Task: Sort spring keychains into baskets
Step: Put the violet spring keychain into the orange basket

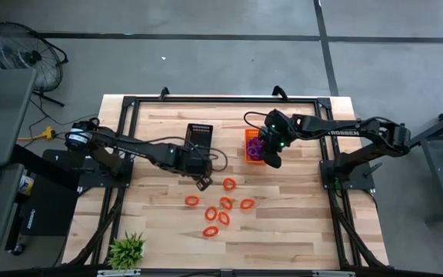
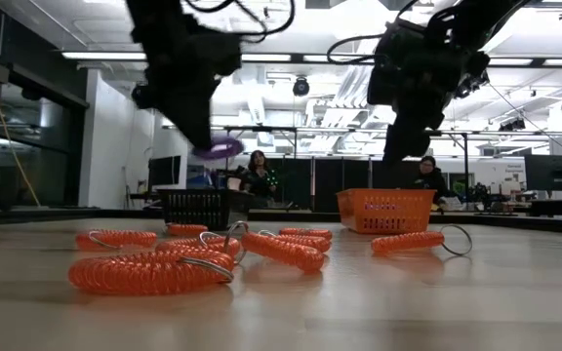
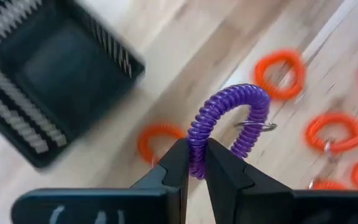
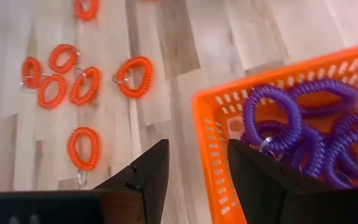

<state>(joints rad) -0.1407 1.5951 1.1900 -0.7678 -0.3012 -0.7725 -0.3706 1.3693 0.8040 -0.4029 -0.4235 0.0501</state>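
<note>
On the left half of the wooden table [image 1: 160, 223], the left gripper [image 3: 196, 163] hangs above the boards, just beside the black basket [image 1: 199, 135], its fingers pinched narrow on a purple keychain [image 3: 229, 118]. That keychain is a tightly wound coil bent into an oval loop, glossy violet, with a thin metal ring [image 3: 253, 125] hanging from it; low view shows it lifted clear of the table surface. Black basket: rectangular, slotted walls, nothing visible inside from the left wrist view.

Middle of the table, toward the front edge: a loose cluster of orange-red keychains [image 1: 221, 211], same coiled oval shape, lying flat, several with metal rings showing. Some touch one another, others lie just apart.

Further right, the orange basket [image 1: 251, 146] holds a heap of purple keychains [image 4: 309, 134], loops overlapping. The right gripper [image 4: 197, 165] hovers at the basket's rim, fingers partly open, nothing between them.
</note>
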